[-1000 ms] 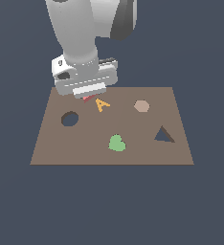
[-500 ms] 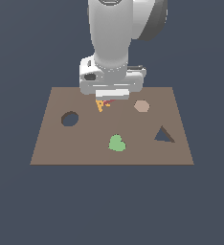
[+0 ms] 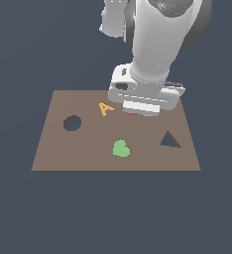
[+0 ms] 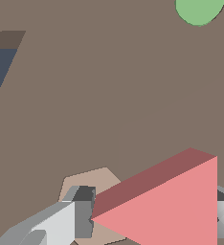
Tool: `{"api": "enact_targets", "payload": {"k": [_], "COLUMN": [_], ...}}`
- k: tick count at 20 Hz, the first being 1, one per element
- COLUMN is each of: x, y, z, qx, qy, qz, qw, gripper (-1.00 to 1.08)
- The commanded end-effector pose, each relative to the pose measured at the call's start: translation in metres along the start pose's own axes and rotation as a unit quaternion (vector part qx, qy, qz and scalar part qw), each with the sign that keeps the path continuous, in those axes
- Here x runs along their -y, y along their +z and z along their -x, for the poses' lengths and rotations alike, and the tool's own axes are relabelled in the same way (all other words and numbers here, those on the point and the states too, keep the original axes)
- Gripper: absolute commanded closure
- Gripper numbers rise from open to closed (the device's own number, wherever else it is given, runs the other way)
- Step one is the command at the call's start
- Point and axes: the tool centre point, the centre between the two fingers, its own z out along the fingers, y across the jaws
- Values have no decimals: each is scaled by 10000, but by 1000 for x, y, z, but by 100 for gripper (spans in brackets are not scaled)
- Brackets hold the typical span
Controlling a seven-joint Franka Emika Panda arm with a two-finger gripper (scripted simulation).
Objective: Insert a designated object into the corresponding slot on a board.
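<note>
The claw point(image 4: 154, 222), clenched on the small red-pink triangular block point(image 4: 173, 203), has travelled across the flat brown board point(image 3: 53, 149) towards the dark triangular slot point(image 3: 170, 140), so insertion remains pending.

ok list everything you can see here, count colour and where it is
board: 1, brown, flat under everything
round hole: 1, dark, toward the exterior view's left of the board
triangle slot: 1, dark, toward the exterior view's right
letter A: 1, orange, far side, beside the arm
heart: 1, green, near edge, middle
hexagon: 1, tan, on the board below the held block, wrist view only
triangular block: 1, red-pink, held between the fingers
arm: 1, white-grey, above the board's far side
</note>
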Motion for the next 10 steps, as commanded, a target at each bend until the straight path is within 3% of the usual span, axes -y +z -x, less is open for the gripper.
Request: {"api": "enact_targets", "payload": {"k": [1,10], "x": [21,78], "y": [-1,-2], "z": [-9,-47], "qx": [-2,-1], "qy": [318,1261], "qz": [0,-1], "qw": [9995,9920], "gripper": [108,108]}}
